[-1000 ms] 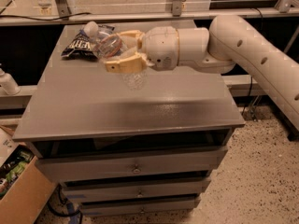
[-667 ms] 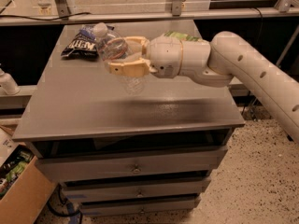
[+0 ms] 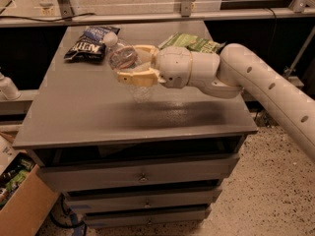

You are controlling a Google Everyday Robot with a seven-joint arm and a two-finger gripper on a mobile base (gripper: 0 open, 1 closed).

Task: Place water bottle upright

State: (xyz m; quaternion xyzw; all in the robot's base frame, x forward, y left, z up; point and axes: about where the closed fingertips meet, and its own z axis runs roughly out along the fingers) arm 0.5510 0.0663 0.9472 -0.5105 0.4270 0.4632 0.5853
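The water bottle (image 3: 122, 54) is clear ribbed plastic with a white cap pointing up-left and a reddish label band. It is held tilted above the grey cabinet top (image 3: 88, 107). My gripper (image 3: 134, 63) is shut on the water bottle, its cream fingers (image 3: 138, 77) above and below the bottle's body. The white arm reaches in from the right.
A dark chip bag (image 3: 87, 44) lies at the back left of the top. A green snack bag (image 3: 192, 43) lies at the back, partly behind the arm. A cardboard box (image 3: 17, 191) stands on the floor at the left. Drawers run below the top.
The gripper with the water bottle has moved a little to the right and slightly toward the front. The bottle stays tilted in the grasp.
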